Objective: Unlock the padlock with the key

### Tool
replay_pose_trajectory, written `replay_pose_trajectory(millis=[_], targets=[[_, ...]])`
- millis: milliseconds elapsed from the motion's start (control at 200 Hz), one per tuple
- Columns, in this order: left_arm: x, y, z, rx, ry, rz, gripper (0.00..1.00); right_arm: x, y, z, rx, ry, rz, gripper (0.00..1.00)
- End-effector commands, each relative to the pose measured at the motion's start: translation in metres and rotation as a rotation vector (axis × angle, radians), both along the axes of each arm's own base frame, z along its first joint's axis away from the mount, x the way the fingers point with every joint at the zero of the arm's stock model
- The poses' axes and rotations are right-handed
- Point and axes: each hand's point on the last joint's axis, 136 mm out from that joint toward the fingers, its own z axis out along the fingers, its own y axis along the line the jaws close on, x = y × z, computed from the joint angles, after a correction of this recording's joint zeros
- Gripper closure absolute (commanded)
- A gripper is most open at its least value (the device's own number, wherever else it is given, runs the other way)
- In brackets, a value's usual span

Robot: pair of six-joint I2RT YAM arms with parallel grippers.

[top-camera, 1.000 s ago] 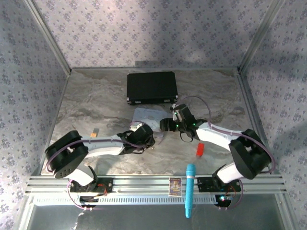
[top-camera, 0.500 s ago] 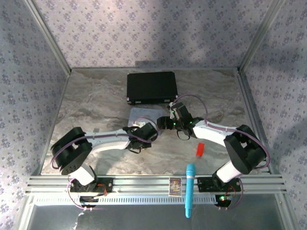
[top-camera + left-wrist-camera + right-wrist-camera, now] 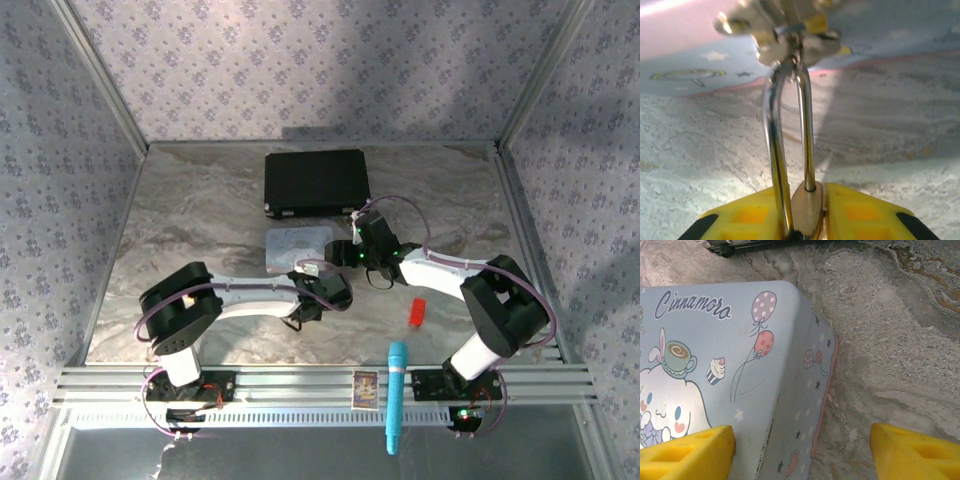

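Left arm on the move! In the top view it has stretched across the middle of the counter (image 3: 200, 220), and the left tool (image 3: 322, 292) now sits just below the lower right corner of the pastel tin (image 3: 295, 243), further right than a second ago. The right tool (image 3: 347, 254) has edged in too, now at the tin's right edge, so the two are nearly meeting.

In the left wrist view the left tool (image 3: 802, 219) is clamped narrow on the padlock (image 3: 808, 207). The brass body is pinched between the yellow pads at bottom centre, and the silvery shackle (image 3: 805, 125) runs up the frame towards the tin. A blurred clump of metal (image 3: 785, 30) sits at the shackle's far end, top centre. Whether that is the key, I cannot tell.

In the right wrist view the right tool (image 3: 800, 450) is spread wide, yellow tips in the two bottom corners with nothing between them, hanging over the tin's edge.

So the lock is gripped and brought in. With the right tool empty, my read is that the unlocking itself hasn't begun.
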Motion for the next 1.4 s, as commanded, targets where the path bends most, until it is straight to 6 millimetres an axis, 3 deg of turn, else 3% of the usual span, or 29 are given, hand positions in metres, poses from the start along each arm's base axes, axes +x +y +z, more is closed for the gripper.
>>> replay_pose_trajectory(millis=[0,185,335,555,710,869,1149,1399], targets=[[-0.005,0.009,0.004,0.086,0.0,-0.009,0.75,-0.028,-0.042,-0.062,-0.199,0.179,-0.064,0.28],[-0.004,-0.001,0.015,0.117,-0.023,-0.043,0.77,-0.032,-0.043,-0.061,-0.188,0.178,-0.067,0.28],[-0.003,0.005,0.017,0.209,-0.027,-0.04,0.84,-0.032,-0.042,-0.058,-0.179,0.174,-0.065,0.29],[-0.006,0.014,0.01,0.299,-0.018,-0.042,0.86,-0.03,-0.038,-0.056,-0.161,0.174,-0.066,0.29],[-0.007,-0.001,0.014,0.263,-0.042,-0.077,0.76,-0.031,-0.037,-0.058,-0.157,0.181,-0.065,0.29],[-0.011,-0.016,0.012,0.249,-0.039,-0.1,0.76,-0.032,-0.036,-0.058,-0.156,0.18,-0.066,0.29],[-0.017,-0.016,0.013,0.247,-0.028,-0.097,0.75,-0.032,-0.034,-0.057,-0.146,0.176,-0.058,0.28],[-0.013,-0.02,0.045,0.1,-0.081,-0.107,0.6,-0.018,-0.023,-0.021,-0.075,0.09,-0.006,0.27]])
